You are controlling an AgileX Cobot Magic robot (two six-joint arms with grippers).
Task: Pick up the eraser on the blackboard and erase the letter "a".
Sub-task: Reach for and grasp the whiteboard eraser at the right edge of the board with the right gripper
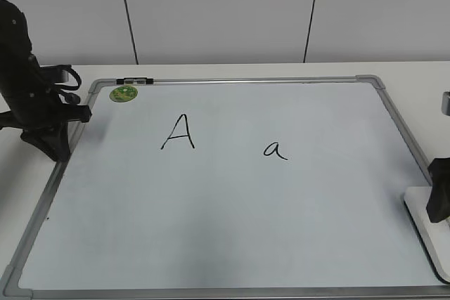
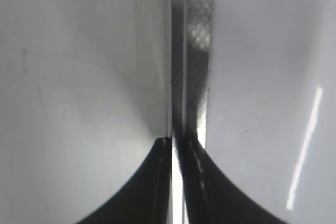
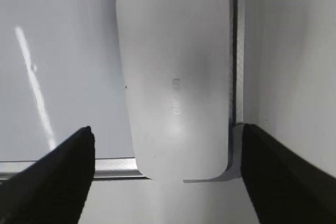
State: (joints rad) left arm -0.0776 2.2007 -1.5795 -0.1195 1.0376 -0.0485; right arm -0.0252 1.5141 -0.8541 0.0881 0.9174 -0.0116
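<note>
The blackboard (image 1: 232,223) lies flat on the table, a white board with a grey frame. The letter "a" (image 1: 275,150) is written right of centre, next to a taller capital "A" (image 1: 179,133). The eraser (image 1: 422,217) is a white rounded block at the board's lower right corner. In the right wrist view the eraser (image 3: 176,72) lies over the corner cap. My right gripper (image 3: 167,132) is open, with one finger on each side of the eraser's near end and not touching it. My left gripper (image 2: 178,142) is shut on the board's left frame strip (image 2: 195,51).
A round green magnet (image 1: 124,93) sits at the board's top left corner. A small black-and-white item (image 1: 133,80) lies on the top frame. The left arm (image 1: 31,96) stands at the board's left edge. A white wall rises behind the table.
</note>
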